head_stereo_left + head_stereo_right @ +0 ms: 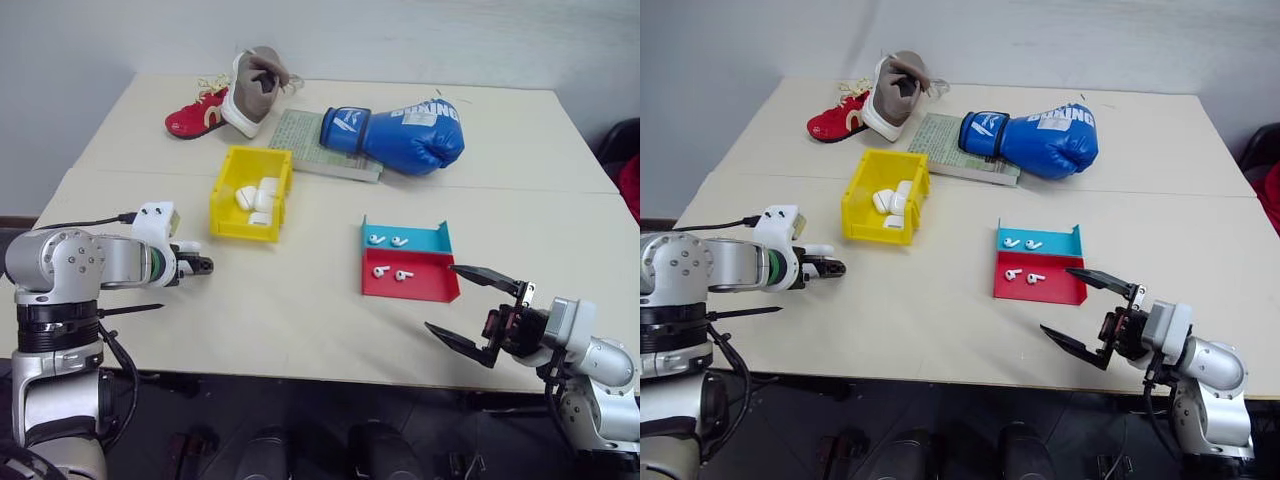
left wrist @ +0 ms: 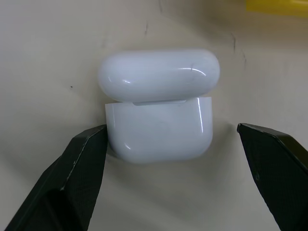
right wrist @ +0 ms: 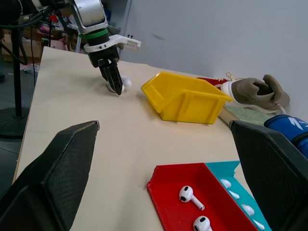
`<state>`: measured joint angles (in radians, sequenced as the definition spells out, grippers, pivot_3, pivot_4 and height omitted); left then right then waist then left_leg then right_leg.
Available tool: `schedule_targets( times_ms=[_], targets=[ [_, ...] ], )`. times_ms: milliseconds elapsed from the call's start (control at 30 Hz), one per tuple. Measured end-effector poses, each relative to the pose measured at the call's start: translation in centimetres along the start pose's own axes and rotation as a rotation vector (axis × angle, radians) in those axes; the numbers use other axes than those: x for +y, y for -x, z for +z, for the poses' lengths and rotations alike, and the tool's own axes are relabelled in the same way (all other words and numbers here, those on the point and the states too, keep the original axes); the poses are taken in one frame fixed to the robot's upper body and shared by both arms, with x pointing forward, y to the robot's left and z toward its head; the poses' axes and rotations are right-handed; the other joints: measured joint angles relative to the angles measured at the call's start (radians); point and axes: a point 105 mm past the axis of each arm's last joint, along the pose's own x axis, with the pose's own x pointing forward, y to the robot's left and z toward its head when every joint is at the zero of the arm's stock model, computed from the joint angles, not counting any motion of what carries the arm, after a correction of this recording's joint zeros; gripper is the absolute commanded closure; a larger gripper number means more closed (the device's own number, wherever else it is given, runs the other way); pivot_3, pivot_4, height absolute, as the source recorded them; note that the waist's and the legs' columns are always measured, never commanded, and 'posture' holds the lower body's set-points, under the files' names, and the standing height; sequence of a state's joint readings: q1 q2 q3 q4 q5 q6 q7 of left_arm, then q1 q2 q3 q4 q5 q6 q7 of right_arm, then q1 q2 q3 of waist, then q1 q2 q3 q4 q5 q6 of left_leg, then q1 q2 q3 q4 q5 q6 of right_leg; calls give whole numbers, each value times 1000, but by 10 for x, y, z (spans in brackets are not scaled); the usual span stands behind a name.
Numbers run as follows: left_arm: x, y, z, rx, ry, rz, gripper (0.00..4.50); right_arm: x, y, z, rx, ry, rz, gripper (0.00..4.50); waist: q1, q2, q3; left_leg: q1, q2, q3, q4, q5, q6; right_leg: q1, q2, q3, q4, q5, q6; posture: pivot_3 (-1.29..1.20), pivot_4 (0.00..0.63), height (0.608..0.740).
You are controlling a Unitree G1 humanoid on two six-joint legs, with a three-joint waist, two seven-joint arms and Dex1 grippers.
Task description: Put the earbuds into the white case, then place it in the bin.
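Nearest edge, right side: right gripper (image 1: 478,310) hovers over the table's front edge, jaws spread wide, nothing between them; it points toward the tray.
Nearest edge, left side: left gripper (image 2: 173,139) hovers low over the table (image 1: 300,320), jaws open above the white case, one fingertip (image 2: 94,144) nearly in line with the case body, the other standing apart from it.
White case: white case (image 2: 159,108) lies on the table below the left fingers, near the front-left corner of the bin; lid hinged open, lid end pointing away from the wrist, long axis across the gap between the fingers. No earbud can be seen inside it.
Tray, centre right: flat tray (image 1: 405,262) with a red half nearer and a teal half farther.
Earbuds: four earbuds lie in the tray, two in the red half (image 1: 392,272), two in the teal half (image 1: 388,240); stems lie roughly flat, each pair side by side.
Bin, centre left: yellow bin (image 1: 225,195) stands upright, long axis running front to back; it contains several white cases (image 1: 258,197).
Far side: blue boxing glove (image 1: 405,135) rests partly on a book (image 1: 315,145); a red-and-white shoe (image 1: 225,100) lies beyond the bin.
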<state>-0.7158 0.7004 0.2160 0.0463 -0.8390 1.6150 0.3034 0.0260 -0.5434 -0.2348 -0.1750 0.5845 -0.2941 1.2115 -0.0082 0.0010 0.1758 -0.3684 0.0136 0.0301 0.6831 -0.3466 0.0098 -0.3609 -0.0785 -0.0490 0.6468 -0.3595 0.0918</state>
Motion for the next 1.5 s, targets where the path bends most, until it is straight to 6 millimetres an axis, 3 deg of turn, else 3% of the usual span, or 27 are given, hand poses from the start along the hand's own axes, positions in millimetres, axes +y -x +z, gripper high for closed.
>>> schedule_targets(
  times_ms=[600,833,1067,1233,1400,1500],
  targets=[
    [-8,-10,6,-10,2,19,47,-4,-18,9,19,-23,-29,0,12,1,0,1,0,0,0,2,-2,0,0,0,1,0,0,0,150,740],
    [-4,-11,4,-18,-1,44,1728,-5,-21,11,19,-24,-32,0,12,1,-1,1,0,0,0,2,-2,1,0,0,1,0,0,0,150,740],
    [0,-3,-2,-39,-24,-1,1727,-6,-29,15,15,-18,-24,0,8,1,0,0,0,-1,-1,2,-2,0,0,0,1,0,0,0,150,740],
    [-6,24,0,-242,-160,-270,1727,-8,-35,18,27,-14,-11,0,0,-1,0,-2,1,1,-1,2,-3,-3,1,0,-1,0,0,0,150,740],
    [-50,87,-23,-583,-413,-845,1727,-17,-25,22,102,1,-11,0,8,0,1,-1,1,1,-2,2,-2,0,-1,0,-9,-1,-1,0,150,740],
    [-67,112,-23,-750,-459,-1016,1727,-17,-22,26,129,-14,8,0,22,0,1,-1,1,-3,0,2,-1,3,-1,-2,-11,-1,-1,0,150,740]
  ],
)
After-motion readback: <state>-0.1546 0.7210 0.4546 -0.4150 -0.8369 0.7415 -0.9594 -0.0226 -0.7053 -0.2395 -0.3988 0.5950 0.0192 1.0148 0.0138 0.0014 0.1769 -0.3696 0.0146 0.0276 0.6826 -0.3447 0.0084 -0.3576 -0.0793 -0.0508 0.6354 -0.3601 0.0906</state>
